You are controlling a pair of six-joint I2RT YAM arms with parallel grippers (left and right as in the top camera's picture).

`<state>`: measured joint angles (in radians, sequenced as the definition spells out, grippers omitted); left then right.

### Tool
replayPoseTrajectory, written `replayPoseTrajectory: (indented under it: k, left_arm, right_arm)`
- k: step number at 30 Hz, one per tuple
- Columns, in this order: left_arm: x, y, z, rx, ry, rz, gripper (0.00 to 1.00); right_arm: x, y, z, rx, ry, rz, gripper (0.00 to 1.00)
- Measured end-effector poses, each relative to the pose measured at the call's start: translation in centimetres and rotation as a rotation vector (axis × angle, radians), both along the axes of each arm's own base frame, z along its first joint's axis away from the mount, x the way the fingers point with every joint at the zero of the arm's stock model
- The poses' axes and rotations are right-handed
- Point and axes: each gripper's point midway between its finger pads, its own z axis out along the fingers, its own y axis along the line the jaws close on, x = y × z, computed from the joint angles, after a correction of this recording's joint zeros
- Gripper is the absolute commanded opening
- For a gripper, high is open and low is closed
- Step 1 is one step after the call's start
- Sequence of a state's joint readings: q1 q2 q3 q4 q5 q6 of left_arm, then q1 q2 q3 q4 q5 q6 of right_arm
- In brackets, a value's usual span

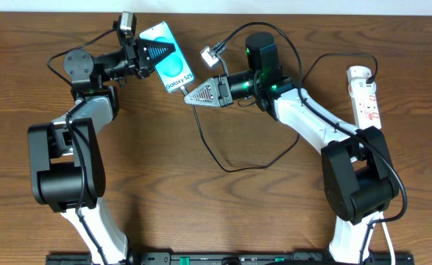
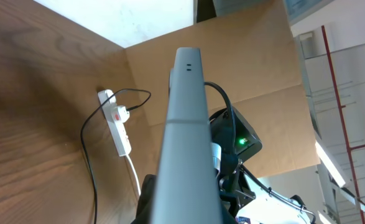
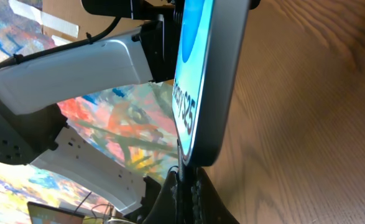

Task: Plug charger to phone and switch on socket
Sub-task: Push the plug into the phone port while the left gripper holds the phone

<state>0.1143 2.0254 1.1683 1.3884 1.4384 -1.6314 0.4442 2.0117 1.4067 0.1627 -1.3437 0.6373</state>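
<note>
Left pincer (image 1: 159, 53) clamped on phone (image 1: 173, 68), held tilted above counter (image 1: 223, 213), right pincer (image 1: 199, 94) gripping charger (image 1: 214, 158) tip at phone's text end, socket (image 1: 364, 92) far right, well apart.

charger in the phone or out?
Cannot tell. Right end effector holds the charger tip at the lower edge of the phone; the joint itself is dark and hidden.

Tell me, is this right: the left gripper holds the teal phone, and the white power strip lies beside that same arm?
No. The left gripper holds the phone, but the power strip lies beside the right arm; the overhead view shows it.
</note>
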Motion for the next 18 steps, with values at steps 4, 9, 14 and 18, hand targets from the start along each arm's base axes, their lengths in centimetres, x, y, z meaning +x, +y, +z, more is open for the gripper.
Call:
replayPoseTrajectory:
  k: [4, 9, 14, 18]
  left_arm:
    - [0.02, 0.02, 0.01, 0.000, -0.003, 0.002, 0.07]
    - [0.13, 0.19, 0.04, -0.001, -0.005, 0.009, 0.07]
    - [0.22, 0.23, 0.10, -0.004, -0.006, 0.015, 0.07]
    - [0.29, 0.26, 0.12, -0.005, -0.007, 0.019, 0.07]
  right_arm:
    - [0.08, 0.00, 0.18, 0.005, -0.001, -0.001, 0.01]
    - [0.29, 0.09, 0.34, 0.010, 0.004, -0.007, 0.01]
    - [0.42, 0.13, 0.38, 0.007, 0.018, -0.015, 0.01]
    - [0.51, 0.15, 0.37, 0.004, 0.023, -0.020, 0.01]
